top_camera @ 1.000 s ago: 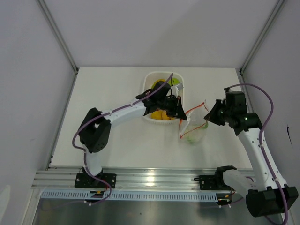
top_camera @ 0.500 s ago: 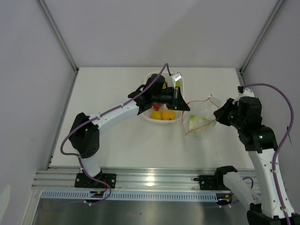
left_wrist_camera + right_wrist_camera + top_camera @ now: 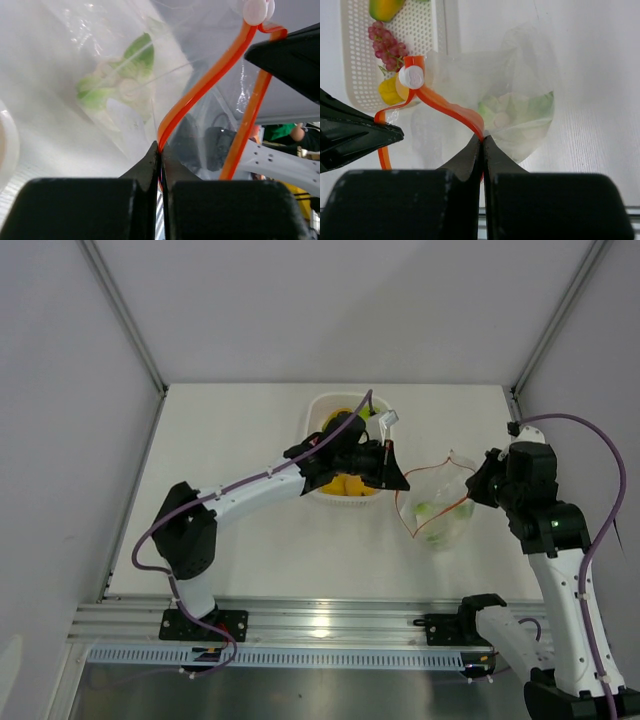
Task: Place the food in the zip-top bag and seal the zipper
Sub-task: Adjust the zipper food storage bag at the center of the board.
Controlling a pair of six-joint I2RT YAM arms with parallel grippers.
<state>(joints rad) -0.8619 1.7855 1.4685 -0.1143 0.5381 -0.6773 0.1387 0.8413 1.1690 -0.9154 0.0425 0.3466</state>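
**Fig.: bag held open between two arms.** Both my pincers are closed on the zipper (image 3: 447,107), one on each lip of the bag's mouth. My left pincer (image 3: 161,150) pinches the orange strip on the side next to the basket (image 3: 308,425). My right pincer (image 3: 482,141) pinches the opposite lip.

The bag (image 3: 440,525) hangs between them with its mouth spread into a loop. It sits just right of the basket's right wall, well apart from the far and right edges of the surface (image 3: 250,540). I cannot tell whether its bottom rests on the surface.

- **Top view:** the whole loop and both arms.
- **Wrist views:** these show plainly a cauliflower (image 3: 507,117) lying in the bag, and a white slider (image 3: 411,76) at one end of the zipper.
- **Right wrist view alone:** grapes (image 3: 385,45), a mango (image 3: 385,7) and a yellow fruit (image 3: 387,90) in the basket.
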